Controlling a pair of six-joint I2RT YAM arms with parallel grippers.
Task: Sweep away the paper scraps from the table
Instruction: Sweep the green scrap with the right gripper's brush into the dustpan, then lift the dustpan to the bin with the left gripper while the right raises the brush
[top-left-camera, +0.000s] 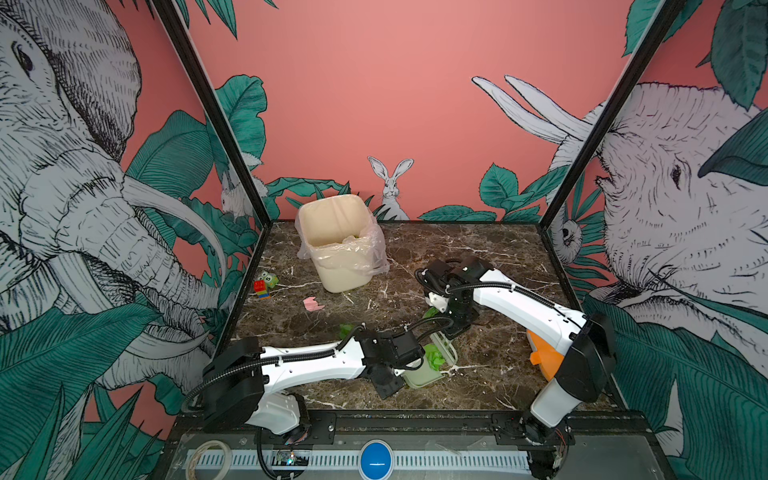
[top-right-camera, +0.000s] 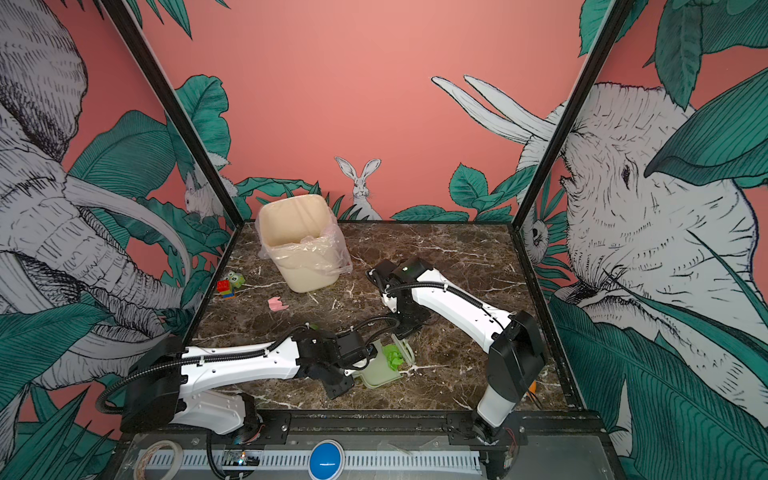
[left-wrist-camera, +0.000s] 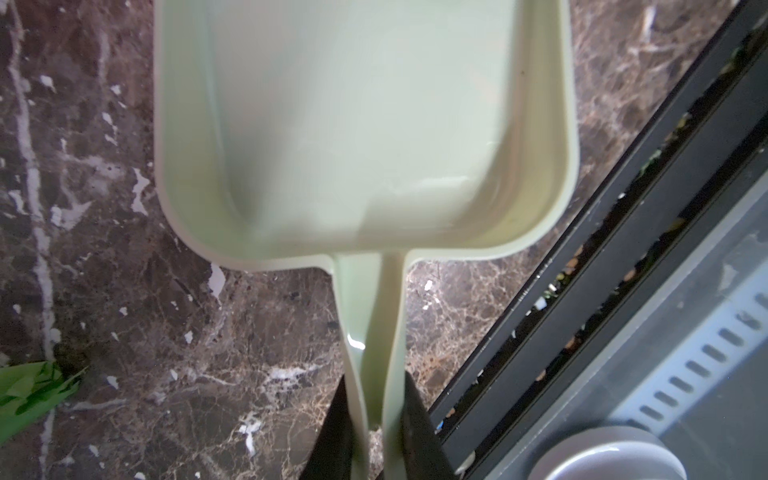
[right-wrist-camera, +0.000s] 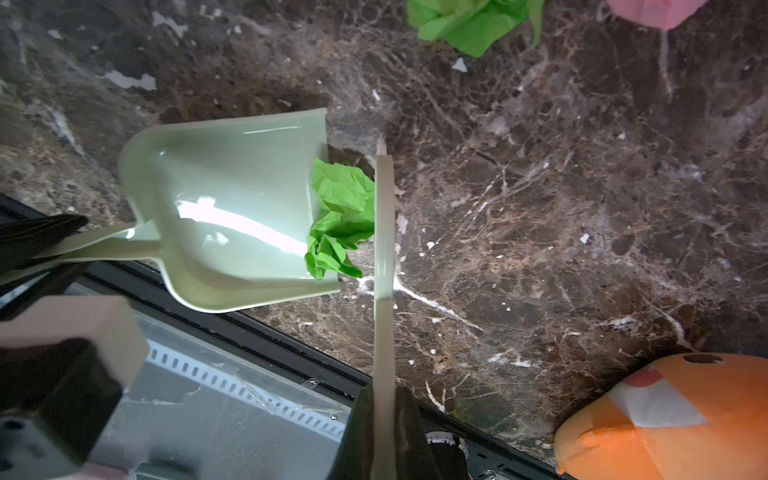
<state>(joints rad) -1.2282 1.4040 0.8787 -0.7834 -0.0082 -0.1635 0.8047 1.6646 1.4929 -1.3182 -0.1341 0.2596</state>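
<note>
At the open lip of the dustpan (right-wrist-camera: 224, 216), one crumpled green scrap (right-wrist-camera: 340, 216) lay pinched between the pan's edge and the flat side of the pale green brush (right-wrist-camera: 384, 232). It sat partly over the lip and not yet fully inside. I found the pan's floor behind it bare in both wrist views.

The left tool (left-wrist-camera: 376, 399) was closed nearly all the way on the dustpan's thin handle, one finger on each side of it. The pan rested low on the surface (top-left-camera: 490, 257), close to the front frame. The right tool (right-wrist-camera: 384, 399) was clamped tight on the brush handle, with the brush on the side of the scrap away from the pan.

Outstanding items, as sighted from the dustpan:
- A second green scrap (right-wrist-camera: 469, 20) lay a little beyond the pan.
- A pink scrap (top-left-camera: 313, 304) lay well apart from the pan, towards the lined bin (top-left-camera: 340, 241).
- Small white flecks near the lip could have been paper or marble veining. I could not tell which.

The toy blocks (top-left-camera: 264, 284) and the orange fish toy (right-wrist-camera: 665, 415) lay well clear of the pan and were not for sweeping.

My assessment was that the task was mid-course. One scrap was about to be collected and at least two lay uncollected. The pan had not yet been emptied, and I could not confirm what the bin held.
</note>
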